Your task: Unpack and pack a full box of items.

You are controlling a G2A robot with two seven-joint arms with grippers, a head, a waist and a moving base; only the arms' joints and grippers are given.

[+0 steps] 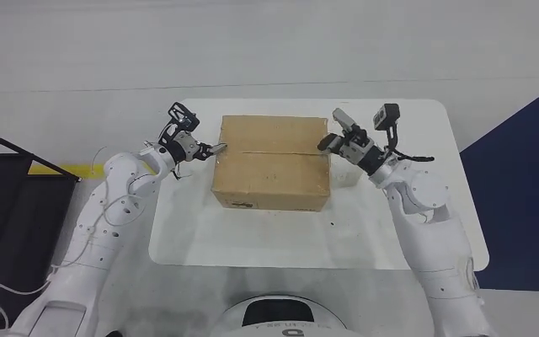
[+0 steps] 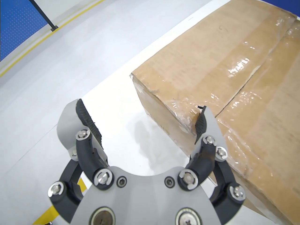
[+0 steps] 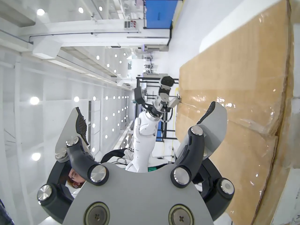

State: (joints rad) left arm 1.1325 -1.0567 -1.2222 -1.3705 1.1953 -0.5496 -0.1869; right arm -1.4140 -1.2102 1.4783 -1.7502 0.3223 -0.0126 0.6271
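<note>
Top view: we see the brown box (image 1: 269, 173) shut, in the middle of the white table (image 1: 253, 244). The left gripper (image 1: 210, 150) is at the box's left end. The right gripper (image 1: 327, 141) is at its right end. Both are by the line where the two top flaps meet. If one arm pushes harder than the other, we think the box could slide or turn on the smooth table.

Left wrist view: the left gripper (image 2: 140, 112) has its fingers spread wide. One fingertip (image 2: 201, 120) touches the top edge of the box (image 2: 211, 59), close to the flap line. Shiny tape (image 2: 236, 67) covers that line. We think the finger could slip on the tape, or rip the cardboard if it digs in too hard.

Right wrist view: the right gripper (image 3: 145, 110) is spread wide too. One finger is over the top of the box (image 3: 234, 59), and we cannot tell if it touches. The tape looks stuck down here as well. So the flaps may not lift, and a hard pull could drag the whole box along.
</note>
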